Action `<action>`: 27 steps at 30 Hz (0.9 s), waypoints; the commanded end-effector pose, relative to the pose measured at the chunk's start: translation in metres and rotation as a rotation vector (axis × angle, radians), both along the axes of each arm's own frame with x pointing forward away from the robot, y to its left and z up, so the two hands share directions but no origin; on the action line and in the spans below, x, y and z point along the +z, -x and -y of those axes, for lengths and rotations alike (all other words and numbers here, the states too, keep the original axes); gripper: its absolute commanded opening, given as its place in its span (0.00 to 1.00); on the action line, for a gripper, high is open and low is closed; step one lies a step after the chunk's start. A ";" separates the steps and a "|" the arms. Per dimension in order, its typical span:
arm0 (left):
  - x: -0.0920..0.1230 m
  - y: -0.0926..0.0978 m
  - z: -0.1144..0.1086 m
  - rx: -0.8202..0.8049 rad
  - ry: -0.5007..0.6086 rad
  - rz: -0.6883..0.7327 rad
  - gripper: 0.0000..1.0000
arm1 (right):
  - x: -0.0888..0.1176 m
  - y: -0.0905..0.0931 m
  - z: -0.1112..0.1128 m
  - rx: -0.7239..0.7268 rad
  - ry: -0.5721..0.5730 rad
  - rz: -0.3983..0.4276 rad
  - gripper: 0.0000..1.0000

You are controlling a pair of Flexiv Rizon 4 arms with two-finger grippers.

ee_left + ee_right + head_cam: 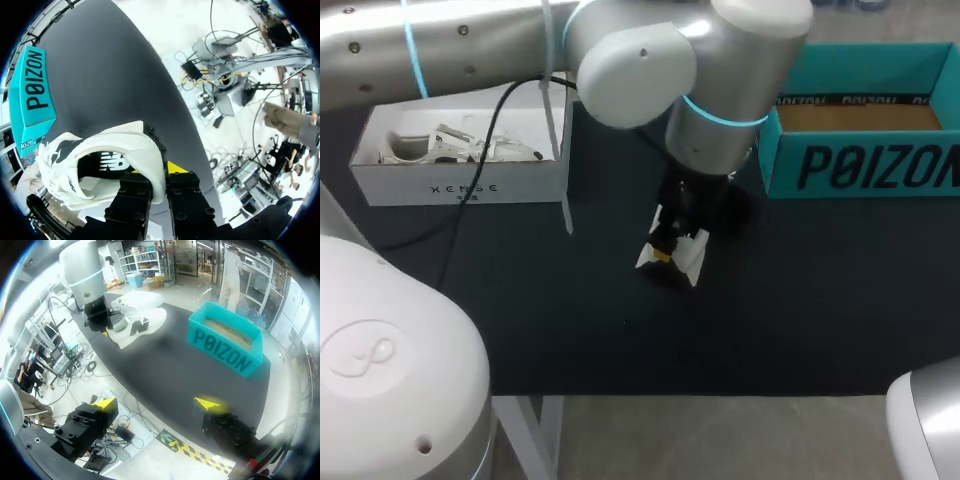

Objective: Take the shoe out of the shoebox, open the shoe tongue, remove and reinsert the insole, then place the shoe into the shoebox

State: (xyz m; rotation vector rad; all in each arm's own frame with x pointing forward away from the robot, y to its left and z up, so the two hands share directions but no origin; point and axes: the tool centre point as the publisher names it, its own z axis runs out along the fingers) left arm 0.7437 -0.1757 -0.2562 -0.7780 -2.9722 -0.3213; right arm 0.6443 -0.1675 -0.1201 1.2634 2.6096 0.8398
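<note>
The white shoe (682, 256) is at the middle of the black table (800, 300), toe pointing away from the left gripper (160, 176). That gripper is clamped on the heel collar, one finger inside the opening and one outside. Whether the sole rests on the table or hangs just above it is hard to tell. The teal shoebox (860, 165) stands open nearby, apart from the shoe. The right gripper (156, 405) hovers off the table's edge, fingers spread wide, holding nothing. A white box (460, 180) sits at the far left.
</note>
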 end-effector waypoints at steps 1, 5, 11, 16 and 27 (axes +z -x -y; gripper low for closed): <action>0.010 -0.018 -0.061 0.019 0.048 0.061 0.00 | 0.002 -0.003 0.000 0.002 0.002 -0.008 1.00; 0.010 -0.018 -0.061 0.019 0.048 0.061 0.00 | 0.002 -0.003 0.000 0.002 0.002 -0.008 1.00; 0.010 -0.018 -0.061 0.019 0.048 0.061 0.00 | 0.002 -0.003 0.000 0.002 0.002 -0.008 1.00; 0.010 -0.018 -0.061 0.019 0.048 0.061 0.27 | 0.002 -0.003 0.000 0.002 0.002 -0.008 1.00; 0.010 -0.018 -0.061 0.019 0.048 0.061 0.00 | 0.002 -0.003 0.000 0.002 0.002 -0.008 1.00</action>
